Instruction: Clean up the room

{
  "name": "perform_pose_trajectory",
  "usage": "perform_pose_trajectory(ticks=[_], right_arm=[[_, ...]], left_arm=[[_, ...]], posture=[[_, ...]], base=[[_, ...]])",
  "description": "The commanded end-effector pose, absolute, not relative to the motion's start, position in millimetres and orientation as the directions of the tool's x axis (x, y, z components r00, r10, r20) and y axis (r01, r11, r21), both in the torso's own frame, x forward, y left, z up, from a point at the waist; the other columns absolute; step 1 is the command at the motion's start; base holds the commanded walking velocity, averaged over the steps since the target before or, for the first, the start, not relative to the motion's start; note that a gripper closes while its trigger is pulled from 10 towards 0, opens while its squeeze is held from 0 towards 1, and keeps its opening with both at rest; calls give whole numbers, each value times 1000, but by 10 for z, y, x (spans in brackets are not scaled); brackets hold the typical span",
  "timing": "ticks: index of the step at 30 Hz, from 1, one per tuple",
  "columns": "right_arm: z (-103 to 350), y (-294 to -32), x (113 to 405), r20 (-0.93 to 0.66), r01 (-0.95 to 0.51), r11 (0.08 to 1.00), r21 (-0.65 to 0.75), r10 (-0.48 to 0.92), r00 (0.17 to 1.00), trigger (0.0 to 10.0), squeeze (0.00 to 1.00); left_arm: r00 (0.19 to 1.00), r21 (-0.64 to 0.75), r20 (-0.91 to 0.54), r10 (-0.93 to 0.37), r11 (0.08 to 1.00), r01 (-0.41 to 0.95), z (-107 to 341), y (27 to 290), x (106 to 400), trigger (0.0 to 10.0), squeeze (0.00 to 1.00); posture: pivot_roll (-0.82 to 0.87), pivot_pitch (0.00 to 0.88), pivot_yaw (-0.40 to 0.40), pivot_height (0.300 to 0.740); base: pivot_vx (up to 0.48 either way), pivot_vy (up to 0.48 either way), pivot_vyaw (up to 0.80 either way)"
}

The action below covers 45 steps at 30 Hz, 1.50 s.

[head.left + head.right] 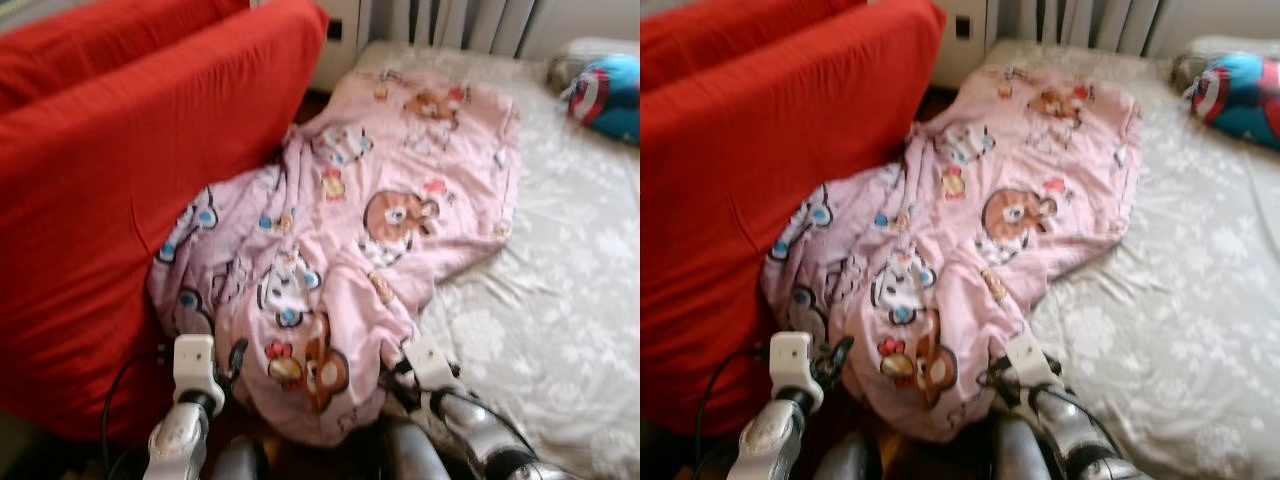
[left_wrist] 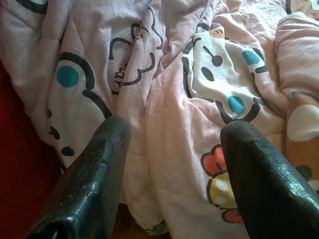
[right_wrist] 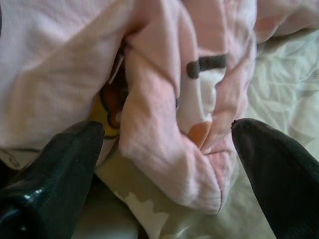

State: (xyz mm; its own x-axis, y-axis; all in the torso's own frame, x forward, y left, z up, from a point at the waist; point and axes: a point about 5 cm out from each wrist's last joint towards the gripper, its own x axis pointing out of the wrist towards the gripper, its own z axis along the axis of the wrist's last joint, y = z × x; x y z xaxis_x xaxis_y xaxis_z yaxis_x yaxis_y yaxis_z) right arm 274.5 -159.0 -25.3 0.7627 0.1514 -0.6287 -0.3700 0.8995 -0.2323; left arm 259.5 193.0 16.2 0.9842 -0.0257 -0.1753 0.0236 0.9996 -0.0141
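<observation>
A pink cartoon-print blanket (image 1: 350,240) lies crumpled across the near corner of the bed, its lower end hanging over the edge. My left gripper (image 2: 172,144) is open just below the blanket's hanging fold, near the red cover. My right gripper (image 3: 167,144) is open too, its fingers either side of a bunched pink fold (image 3: 169,149) at the mattress edge. In the eye views both wrists sit at the blanket's lower rim, the left arm (image 1: 190,380) on the left and the right arm (image 1: 440,385) on the right.
A big red-covered cushion or sofa (image 1: 120,170) leans close on the left, touching the blanket. The bed's pale floral sheet (image 1: 560,300) spreads to the right. A blue, red and white plush toy (image 1: 605,95) lies at the far right. A curtain hangs behind.
</observation>
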Motion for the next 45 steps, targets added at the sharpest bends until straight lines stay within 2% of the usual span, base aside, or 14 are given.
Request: perform_pose_trajectory(ticks=[1,8,9,14,24,25,26,27,30,31,32,33,45], right_arm=[[-305,-1616,2688,-655,-378,894,-242,137,743,10000,0],[-318,-1623,2673,-657,-379,889,-258,127,743,10000,0],[-270,-1640,2721,-618,-335,900,-278,99,780,10000,0],[-177,-1654,2813,-560,-289,907,-306,74,825,10000,0],[-243,-1664,2752,-594,-299,894,-334,47,803,10000,0],[-244,-1664,2750,-594,-301,893,-334,49,803,8392,0],[-244,-1664,2750,-594,-301,893,-334,49,803,8392,0],[-246,-1666,2745,-592,-302,893,-334,50,804,0,0],[-252,-1684,2735,-591,-298,892,-339,44,805,39,0],[-256,-1700,2728,-592,-295,892,-342,39,805,2000,0],[-256,-1700,2728,-592,-295,892,-342,39,805,2000,0],[-254,-1708,2729,-592,-293,893,-342,38,805,10000,0],[-169,-1651,2819,-547,-298,889,-346,67,835,10000,0]], left_arm=[[979,-10,-203,-28,1000,26,117,1961,2525,10000,0],[978,-8,-206,-30,1000,29,124,1963,2471,10000,0],[977,-5,-212,-28,1000,27,123,1978,2432,10000,0],[977,-4,-212,-26,1000,26,130,1983,2411,10000,0],[973,-6,-231,-19,1000,18,152,1982,2369,10000,0],[973,-5,-231,-19,1000,18,152,1983,2369,10000,0],[973,-5,-231,-19,1000,18,152,1983,2369,10000,0],[972,-5,-232,-19,1000,18,153,1982,2360,10000,0],[972,-6,-235,-22,1000,21,149,1972,2339,10000,0],[971,-6,-237,-23,1000,22,144,1965,2325,10000,0],[971,-6,-237,-23,1000,22,144,1965,2325,10000,0],[970,-6,-240,-23,1000,23,137,1961,2322,10000,0],[967,-3,-256,-14,1000,14,147,1974,2210,10000,0]], posture=[[-2,207,12,637],[12,227,16,637],[16,238,18,637],[19,246,19,637],[21,247,17,637],[21,247,17,637],[21,247,17,637],[20,251,18,637],[15,256,19,637],[16,260,20,637],[16,260,20,637],[16,263,19,637],[24,293,18,637]], base=[[0,0,0],[0,0,0],[0,0,0],[0,0,0],[0,0,0],[0,0,0],[0,0,0],[0,0,0],[0,0,0],[0,0,0],[0,0,0],[0,0,0],[0,0,0]])
